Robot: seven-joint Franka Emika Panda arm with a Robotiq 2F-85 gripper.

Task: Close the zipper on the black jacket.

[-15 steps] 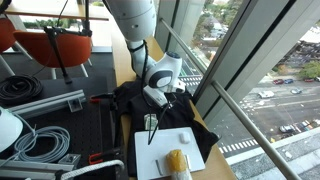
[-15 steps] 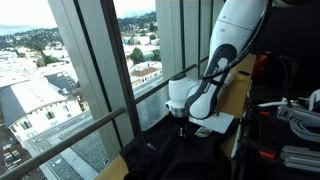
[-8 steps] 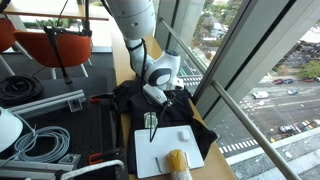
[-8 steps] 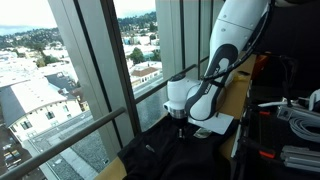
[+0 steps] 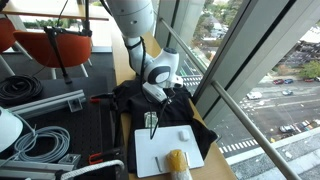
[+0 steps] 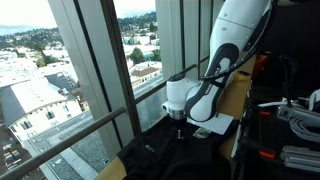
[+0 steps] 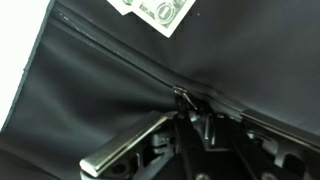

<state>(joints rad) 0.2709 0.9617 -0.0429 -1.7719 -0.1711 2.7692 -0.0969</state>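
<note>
Exterior view: large rumpled black fabric jacket point(image 5: 140, 100) heaped on a narrow tan wooden table point(image 5: 126, 135) running along a floor-to-ceiling glass wall point(image 5: 240, 60); streets and cars far below outside. White robot arm point(image 5: 135, 20) reaches down, gripper point(image 5: 167, 94) low at the jacket's zipper. Flat white board point(image 5: 160, 150) lies just beside the jacket, overlapping its hem; a yellow object point(image 5: 177, 162) sits on the board. Orange chairs point(image 5: 50, 45) behind; coiled black cables point(image 5: 20, 90) and grey cables point(image 5: 40, 145) on the room side.

Exterior view: gripper point(image 6: 179, 120) points straight down onto the jacket point(image 6: 190, 155); window mullions point(image 6: 95, 70) and hillside town beyond.

Wrist view: jacket fabric point(image 7: 90, 70) fills the frame; zipper line point(image 7: 120, 55) runs diagonally; cloth puckers toward the small metal zipper pull point(image 7: 183, 97). Gripper point(image 7: 190, 108) fingers drawn nearly together, pinching the pull. A dollar bill point(image 7: 155, 12) at the top edge.
</note>
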